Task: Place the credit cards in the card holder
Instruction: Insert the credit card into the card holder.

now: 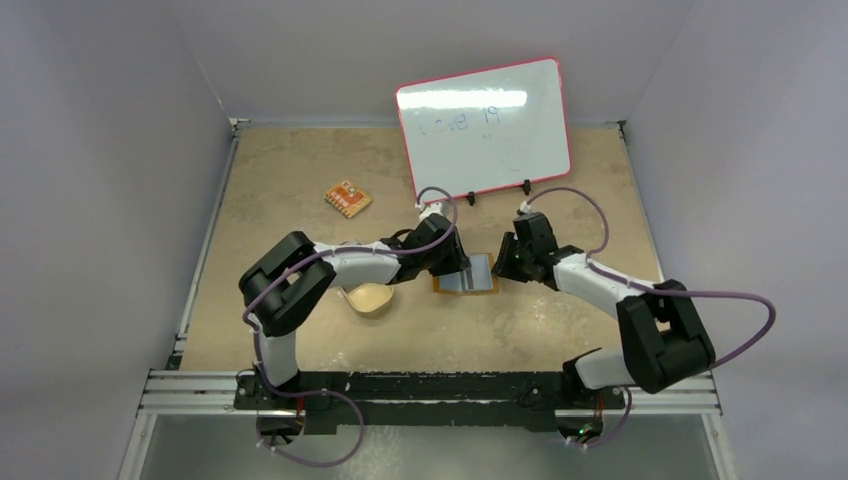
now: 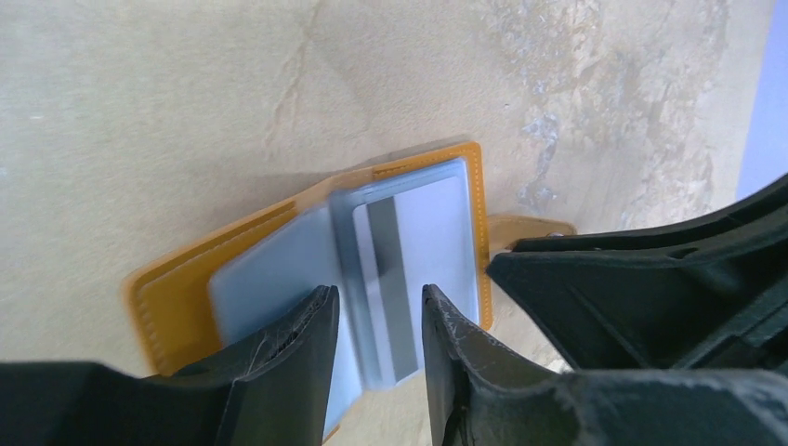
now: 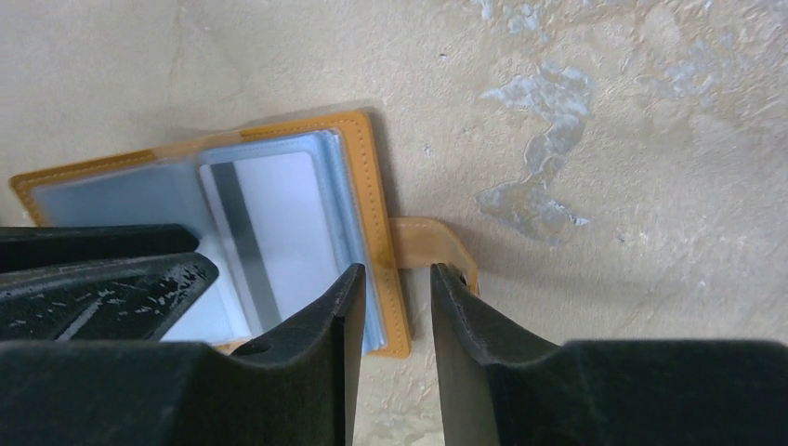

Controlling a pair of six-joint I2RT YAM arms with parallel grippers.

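The orange card holder lies open on the table, pale blue-grey sleeves up. A grey card with a dark stripe lies in its right half, one end sticking out past the sleeve edge. My left gripper is open just above this card, one finger to each side of it. My right gripper is open and straddles the holder's right orange rim beside the snap strap. The card also shows in the right wrist view. No other cards show.
A tan oval dish sits left of the holder under the left arm. An orange patterned flat piece lies at the far left. A red-framed whiteboard stands at the back. The two grippers are close together over the holder.
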